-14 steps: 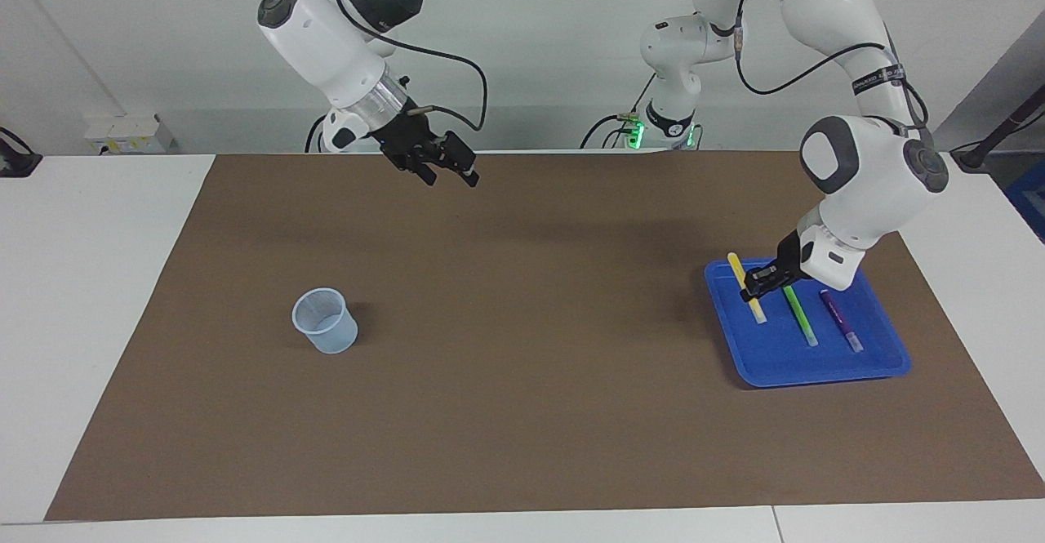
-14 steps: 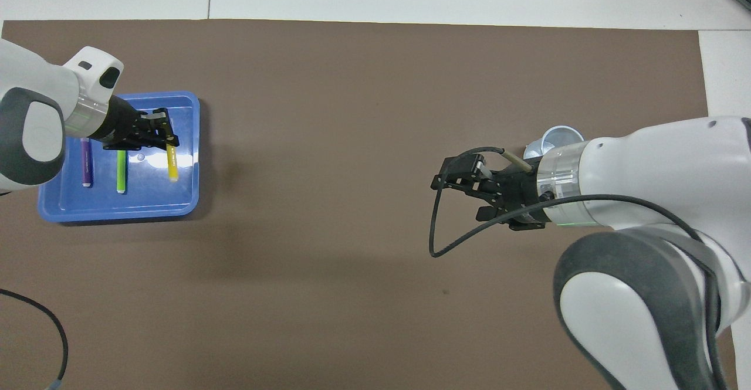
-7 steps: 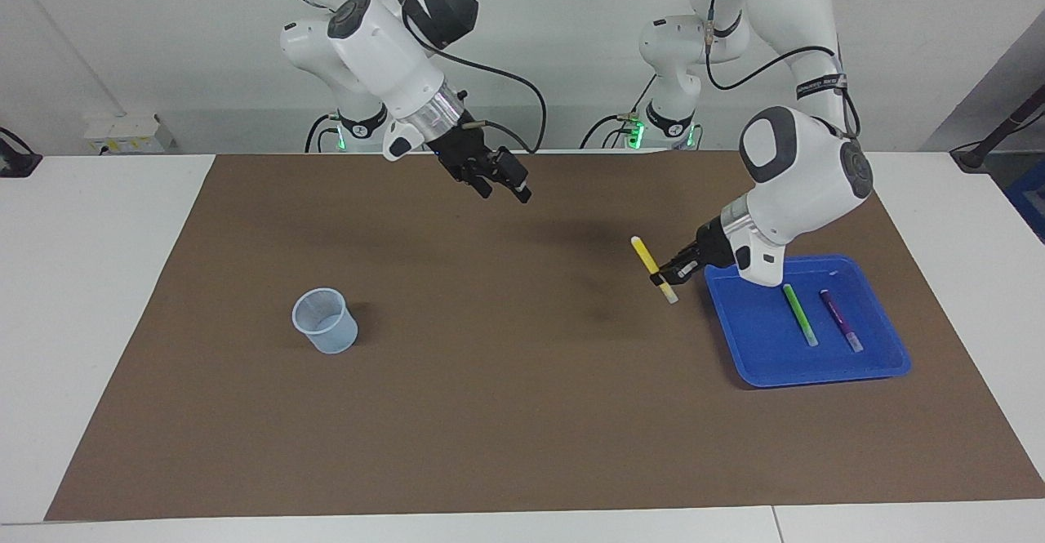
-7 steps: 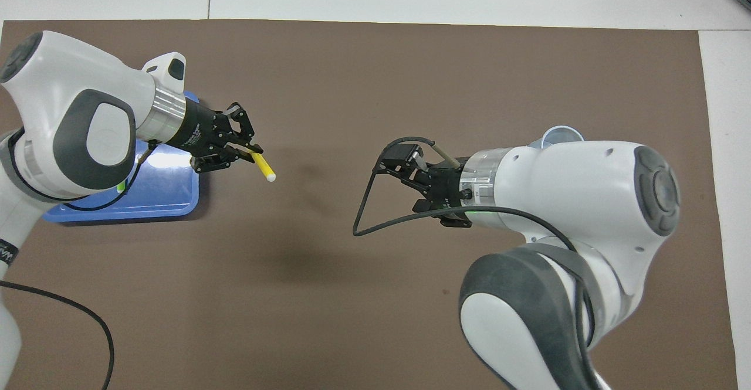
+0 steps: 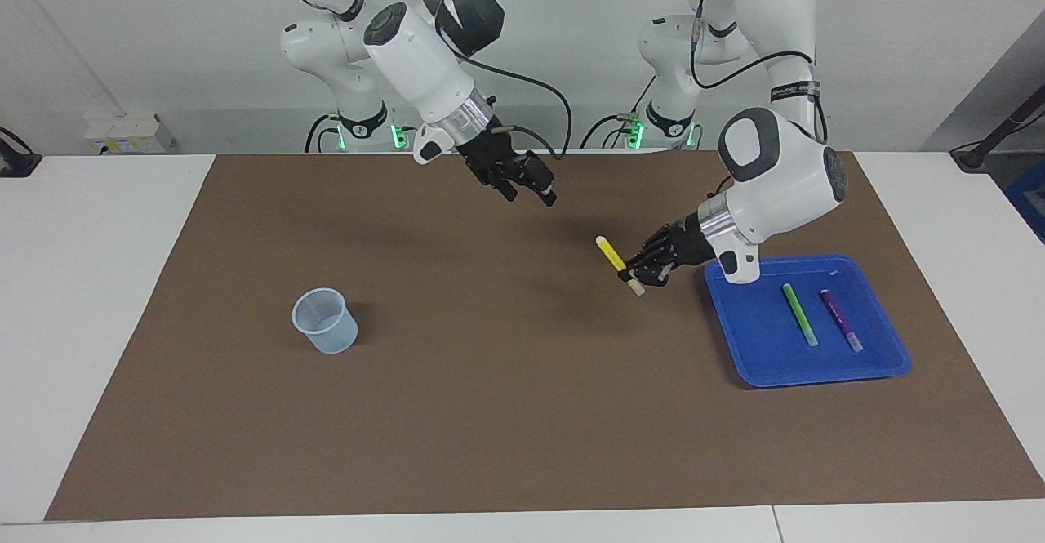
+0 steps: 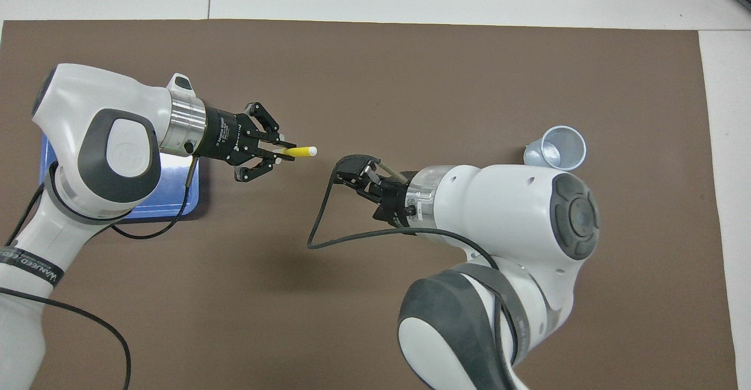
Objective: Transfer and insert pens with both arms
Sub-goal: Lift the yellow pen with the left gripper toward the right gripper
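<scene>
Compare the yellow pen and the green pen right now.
The yellow pen is in the air, gripped by the shut left gripper over the mat; the green pen lies flat in the blue tray. Yellow is tilted; green rests lengthwise beside the purple pen. Both are slim with pale ends.

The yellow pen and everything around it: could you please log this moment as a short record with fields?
yellow pen: held in the air over the brown mat, pale end lower
left gripper: shut on yellow pen
right gripper: open, empty, raised over the mat
green pen: lying in blue tray
purple pen: lying in blue tray, beside green pen
cup: upright, empty, toward the right arm's end
</scene>
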Controlling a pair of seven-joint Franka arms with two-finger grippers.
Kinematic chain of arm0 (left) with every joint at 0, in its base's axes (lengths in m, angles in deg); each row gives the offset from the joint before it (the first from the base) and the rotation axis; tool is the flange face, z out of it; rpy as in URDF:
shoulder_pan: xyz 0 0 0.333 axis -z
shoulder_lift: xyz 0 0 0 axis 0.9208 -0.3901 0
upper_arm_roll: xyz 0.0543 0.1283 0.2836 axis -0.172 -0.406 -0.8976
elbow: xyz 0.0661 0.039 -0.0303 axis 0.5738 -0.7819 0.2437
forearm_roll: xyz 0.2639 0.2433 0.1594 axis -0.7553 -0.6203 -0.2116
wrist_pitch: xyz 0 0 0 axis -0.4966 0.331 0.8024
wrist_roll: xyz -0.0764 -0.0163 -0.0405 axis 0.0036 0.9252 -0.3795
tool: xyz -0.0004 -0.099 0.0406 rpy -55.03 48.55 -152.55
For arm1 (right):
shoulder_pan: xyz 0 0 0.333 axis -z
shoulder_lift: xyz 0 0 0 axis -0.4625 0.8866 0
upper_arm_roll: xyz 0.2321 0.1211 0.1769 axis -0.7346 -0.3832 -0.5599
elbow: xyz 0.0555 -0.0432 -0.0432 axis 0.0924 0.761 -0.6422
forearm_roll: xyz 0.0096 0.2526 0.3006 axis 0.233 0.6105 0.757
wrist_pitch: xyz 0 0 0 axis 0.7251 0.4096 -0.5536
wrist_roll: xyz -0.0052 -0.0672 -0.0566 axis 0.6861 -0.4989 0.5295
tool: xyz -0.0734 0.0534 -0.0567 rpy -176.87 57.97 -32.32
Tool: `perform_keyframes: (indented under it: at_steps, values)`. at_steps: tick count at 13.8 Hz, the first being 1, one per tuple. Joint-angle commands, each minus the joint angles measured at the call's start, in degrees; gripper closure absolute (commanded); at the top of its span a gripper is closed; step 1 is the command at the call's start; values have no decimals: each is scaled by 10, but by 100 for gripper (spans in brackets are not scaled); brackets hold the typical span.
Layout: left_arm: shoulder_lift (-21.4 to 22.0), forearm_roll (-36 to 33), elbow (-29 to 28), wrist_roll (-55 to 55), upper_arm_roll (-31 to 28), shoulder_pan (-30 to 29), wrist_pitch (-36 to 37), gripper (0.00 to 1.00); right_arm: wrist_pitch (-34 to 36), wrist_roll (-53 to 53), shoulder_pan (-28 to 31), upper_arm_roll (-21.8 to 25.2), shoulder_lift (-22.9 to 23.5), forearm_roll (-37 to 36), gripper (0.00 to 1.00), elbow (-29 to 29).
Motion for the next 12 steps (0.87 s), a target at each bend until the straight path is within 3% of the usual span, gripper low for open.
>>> perform_keyframes:
  at_steps: [1, 6, 12]
  values:
    - [21, 15, -23, 29, -7, 22, -18, 100, -18, 48, -4, 2, 18, -12, 0, -7]
    - [22, 19, -21, 9, -7, 51, -12, 100, -7, 195, 12, 2, 45, -21, 0, -29]
    - [20, 23, -21, 15, -7, 104, -40, 100, -1, 212, 23, 2, 55, -32, 3, -45]
